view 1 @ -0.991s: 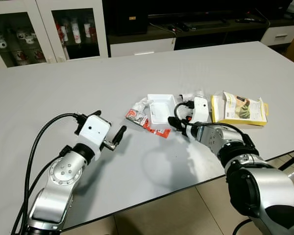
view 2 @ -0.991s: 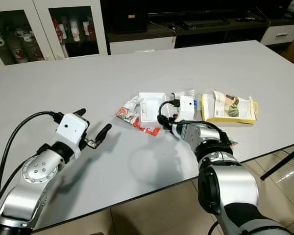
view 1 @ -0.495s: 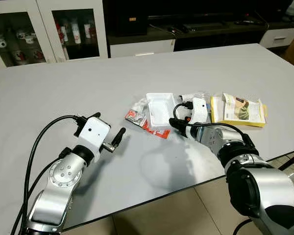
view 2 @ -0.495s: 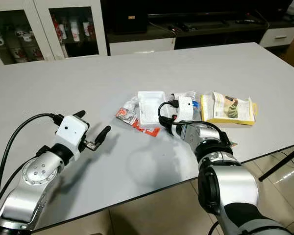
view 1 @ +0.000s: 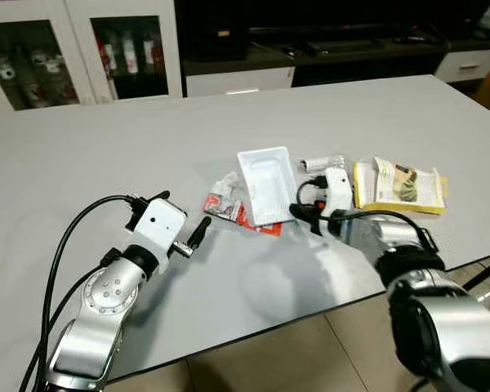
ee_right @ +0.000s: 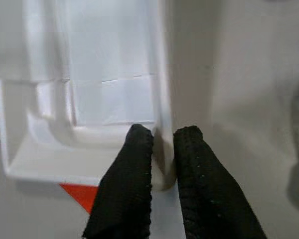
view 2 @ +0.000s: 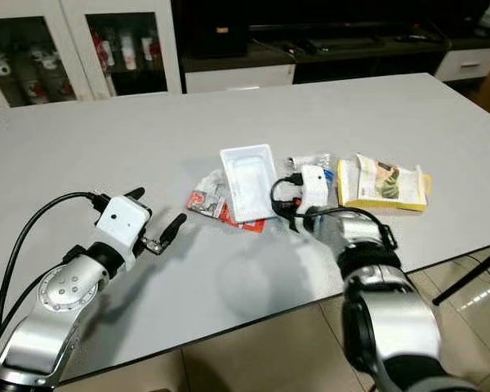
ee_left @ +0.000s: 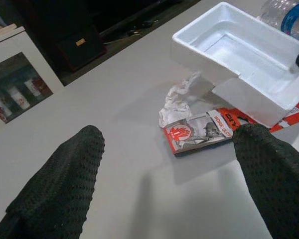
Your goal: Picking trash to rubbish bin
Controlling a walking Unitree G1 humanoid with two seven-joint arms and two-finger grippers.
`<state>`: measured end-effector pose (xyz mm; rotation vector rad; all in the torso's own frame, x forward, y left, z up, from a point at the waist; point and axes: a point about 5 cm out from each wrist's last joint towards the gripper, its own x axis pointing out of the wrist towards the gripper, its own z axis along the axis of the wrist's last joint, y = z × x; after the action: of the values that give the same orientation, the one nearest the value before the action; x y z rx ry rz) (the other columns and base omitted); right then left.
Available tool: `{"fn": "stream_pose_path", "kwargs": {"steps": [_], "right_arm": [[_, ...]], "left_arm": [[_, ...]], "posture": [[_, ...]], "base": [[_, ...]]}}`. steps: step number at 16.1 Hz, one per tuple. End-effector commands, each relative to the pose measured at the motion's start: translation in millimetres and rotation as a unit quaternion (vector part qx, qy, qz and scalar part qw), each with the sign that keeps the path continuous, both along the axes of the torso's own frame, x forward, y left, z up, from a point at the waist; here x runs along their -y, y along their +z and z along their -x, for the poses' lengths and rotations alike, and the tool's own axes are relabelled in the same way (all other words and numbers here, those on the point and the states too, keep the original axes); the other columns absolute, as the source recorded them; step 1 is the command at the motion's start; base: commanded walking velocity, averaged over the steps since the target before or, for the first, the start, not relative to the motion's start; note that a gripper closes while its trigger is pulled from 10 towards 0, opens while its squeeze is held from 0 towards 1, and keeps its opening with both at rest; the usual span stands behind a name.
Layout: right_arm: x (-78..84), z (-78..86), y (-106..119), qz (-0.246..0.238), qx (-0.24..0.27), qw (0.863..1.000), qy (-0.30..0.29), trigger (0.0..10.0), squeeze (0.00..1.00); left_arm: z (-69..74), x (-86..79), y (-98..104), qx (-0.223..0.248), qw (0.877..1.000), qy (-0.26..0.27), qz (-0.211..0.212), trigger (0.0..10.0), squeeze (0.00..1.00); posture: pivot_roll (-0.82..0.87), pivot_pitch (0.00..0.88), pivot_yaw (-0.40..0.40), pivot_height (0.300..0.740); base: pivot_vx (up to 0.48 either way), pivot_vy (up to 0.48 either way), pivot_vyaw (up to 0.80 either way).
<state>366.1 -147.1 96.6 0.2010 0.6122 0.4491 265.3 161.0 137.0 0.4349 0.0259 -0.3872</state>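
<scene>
Even bright indoor light, soft shadows on the table (view 1: 106, 155), slight motion blur, dark background.

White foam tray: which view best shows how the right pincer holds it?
The right wrist view: the right pincer is shut on the white foam tray, one finger either side of its wall. The eye views show the whole tray by the pincer; the left wrist view shows its open inside.
</scene>
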Motion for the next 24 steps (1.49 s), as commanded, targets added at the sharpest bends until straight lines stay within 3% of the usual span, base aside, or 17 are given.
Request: {"fn": "stream_pose_path", "kwargs": {"steps": [1,3,6,11,15,17,19,20,21,22,24], "right_arm": [[18.0,15.8,-11,0.024,-0.027,0.999,0.014,0.0,0.0],[33.8,28.5,-7,0.056,-0.008,0.998,0.022,0.0,0.0],[49.9,43.4,19,0.034,0.025,0.999,-0.006,0.0,0.0],[40.2,47.1,45,-0.072,0.137,0.986,-0.059,0.0,0.0],[33.1,50.1,58,-0.177,0.221,0.951,-0.123,0.0,0.0],[27.5,54.5,81,-0.211,0.302,0.92,-0.137,0.0,0.0],[18.1,66.3,104,-0.112,0.415,0.893,-0.132,0.0,0.0],[16.8,68.7,107,-0.099,0.432,0.886,-0.135,0.0,0.0],[15.3,72.1,107,-0.059,0.451,0.879,-0.144,2.1,0.0],[16.6,74.2,106,-0.027,0.46,0.87,-0.173,10.0,0.0],[21.2,75.0,102,0.015,0.46,0.861,-0.218,10.0,0.0]], "left_arm": [[3.0,3.5,3,0.0,1.0,-0.015,-0.005,10.0,0.0],[3.8,3.1,3,0.001,1.0,-0.016,-0.005,10.0,0.0],[3.2,1.7,4,0.003,1.0,-0.016,-0.005,10.0,0.0],[-2.1,4.1,7,0.014,1.0,-0.017,0.0,10.0,0.0],[-2.3,-3.4,9,0.021,1.0,0.005,0.007,10.0,0.0],[-6.9,-11.1,16,0.034,0.995,0.055,0.081,10.0,0.0],[-12.0,-8.3,22,0.05,0.99,0.076,0.105,10.0,0.0],[-12.4,-6.0,22,0.051,0.99,0.074,0.106,10.0,0.0],[-12.6,-0.6,18,0.042,0.99,0.074,0.11,10.0,0.0],[-12.4,3.8,16,0.036,0.99,0.074,0.115,10.0,0.0],[-12.1,5.4,16,0.042,0.99,0.08,0.111,10.0,0.0]], "posture": [[0.09,0.0,-0.056,0.74],[0.09,0.0,-0.056,0.74],[0.08,0.0,-0.049,0.74],[0.07,0.0,-0.045,0.74],[0.08,0.0,-0.052,0.74],[0.08,0.0,-0.045,0.74],[0.06,0.0,-0.046,0.74],[0.06,0.0,-0.046,0.74],[0.06,0.0,-0.046,0.74],[0.05,0.0,-0.046,0.74],[0.05,0.0,-0.045,0.74]], "base": [[0.0,0.0,0.0],[0.0,0.0,0.0],[0.0,0.0,0.0],[0.0,0.0,0.0],[0.0,0.0,0.0],[0.0,0.0,0.0],[0.0,0.0,0.0],[0.0,0.0,0.0],[0.0,0.0,0.0],[0.0,0.0,0.0],[0.0,0.0,0.0]]}}
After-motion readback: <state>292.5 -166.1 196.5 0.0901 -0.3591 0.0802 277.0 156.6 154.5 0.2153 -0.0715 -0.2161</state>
